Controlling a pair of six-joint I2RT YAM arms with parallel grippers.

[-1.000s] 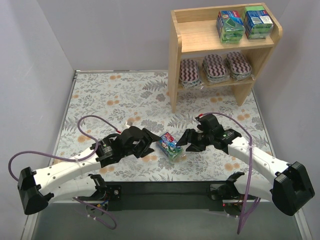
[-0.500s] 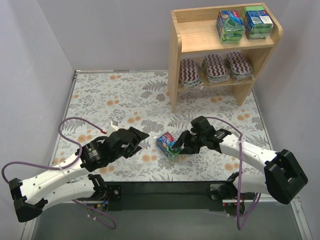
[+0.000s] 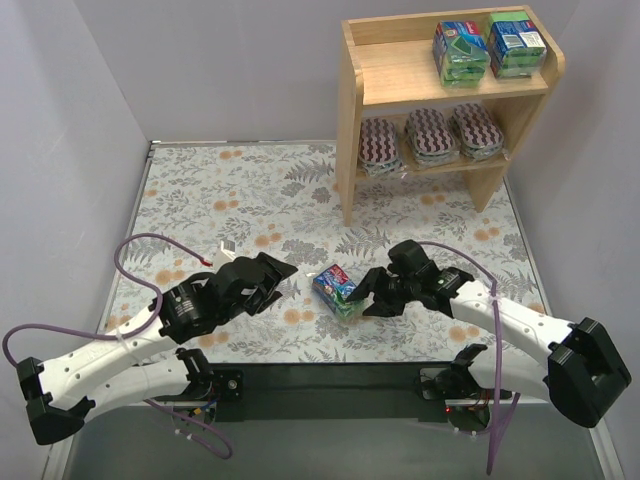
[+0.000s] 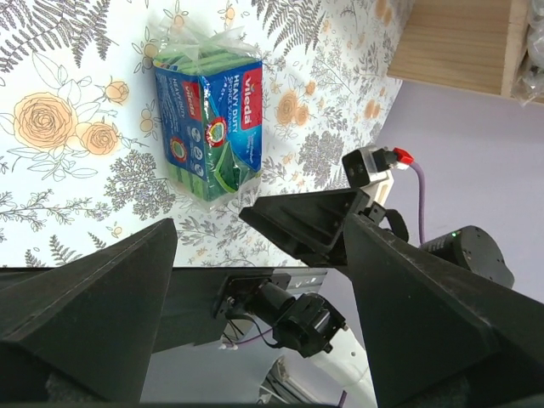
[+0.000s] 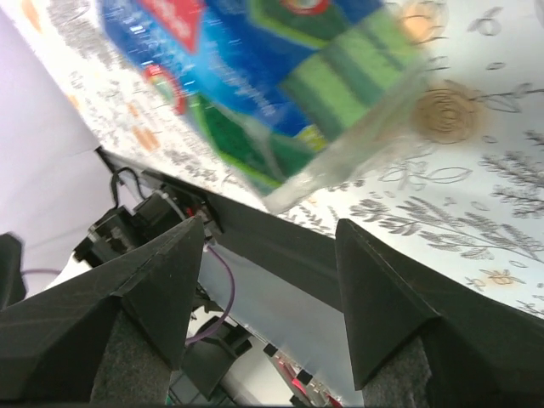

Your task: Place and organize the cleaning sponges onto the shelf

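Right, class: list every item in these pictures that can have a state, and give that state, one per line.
Loose green sponge pack: lying on the table, ungripped.
Two green sponge packs: on the shelf, top tier.
Three striped oval pads: on the lower tier, side by side.
Left gripper: open, empty.
Right gripper: open, close beside the loose pack.

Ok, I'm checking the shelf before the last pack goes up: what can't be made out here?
- Loose pack: right wrist view, blurred and cut by the top edge; label unreadable.
- Pads: top view, the upper board hides their backs.
- Right gripper: top view, too small to tell whether it touches that pack.
- Shelf: left wrist view, only a corner, cut by the edge.
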